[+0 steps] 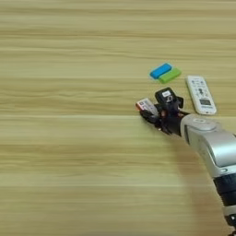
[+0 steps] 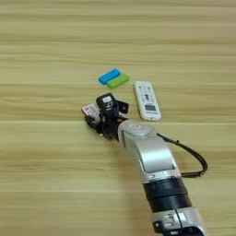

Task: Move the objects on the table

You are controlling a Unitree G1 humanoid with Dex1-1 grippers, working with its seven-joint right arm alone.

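A small flat white box with red edging (image 1: 144, 104) sits near the middle right of the table (image 1: 64, 138). My right gripper (image 1: 151, 111) reaches in from the lower right on its silver forearm (image 2: 147, 156) and is shut on this box, one black finger on each side. Just right of the fingers is a black square piece (image 2: 122, 107), part of the gripper itself. The white button remote (image 1: 200, 94) lies further right, apart from the gripper.
A blue block (image 1: 160, 70) and a green block (image 1: 169, 75) lie side by side behind the gripper. A black cable (image 2: 193, 159) loops off the forearm over the table.
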